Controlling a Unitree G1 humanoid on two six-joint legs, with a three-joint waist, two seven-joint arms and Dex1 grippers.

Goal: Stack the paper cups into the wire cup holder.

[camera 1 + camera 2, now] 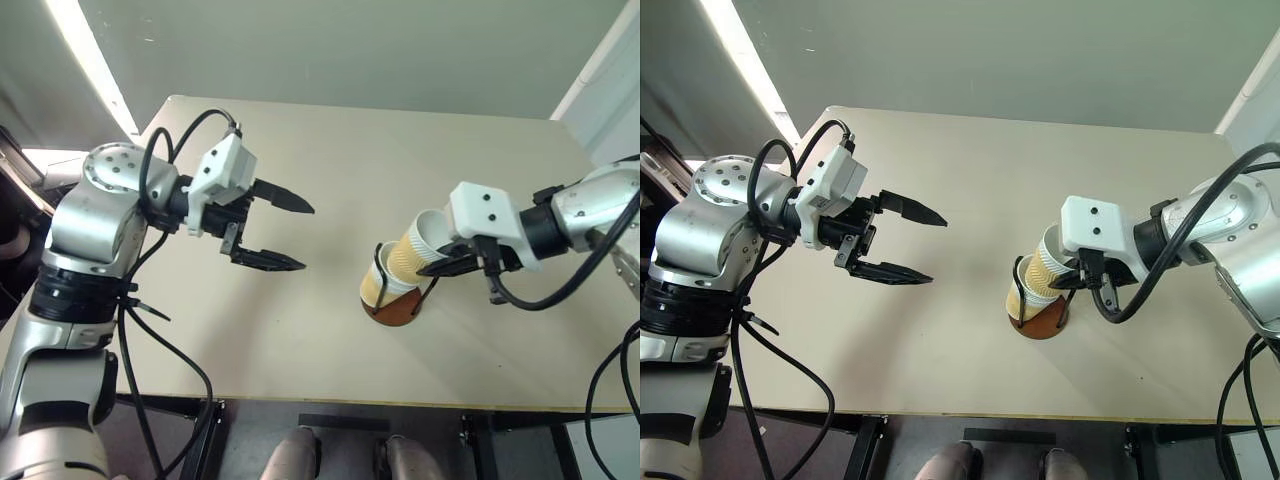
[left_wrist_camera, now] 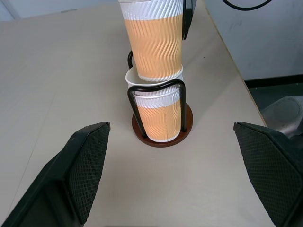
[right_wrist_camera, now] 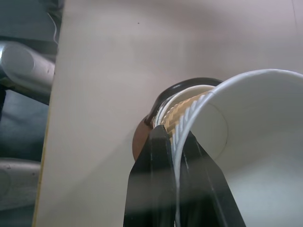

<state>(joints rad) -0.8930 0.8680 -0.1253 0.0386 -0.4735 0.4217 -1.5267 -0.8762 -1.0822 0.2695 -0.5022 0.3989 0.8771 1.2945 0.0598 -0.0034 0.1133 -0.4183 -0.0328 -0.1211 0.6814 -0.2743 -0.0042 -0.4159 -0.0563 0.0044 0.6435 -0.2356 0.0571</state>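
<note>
Right gripper (image 1: 447, 268) pinches the top paper cup's (image 2: 152, 40) rim, nesting it into the cup in the wire cup holder (image 2: 162, 137) on the surface (image 1: 330, 180). Left gripper (image 1: 290, 235) hangs beside, fingers spread.

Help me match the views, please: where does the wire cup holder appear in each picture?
Left eye: wire cup holder right of centre, near the right gripper.
Right eye: right of centre.
Left wrist: centre, between the open fingers.
Right wrist: centre, behind the held cup.
Shared landmark: the held cup entering it.
</note>
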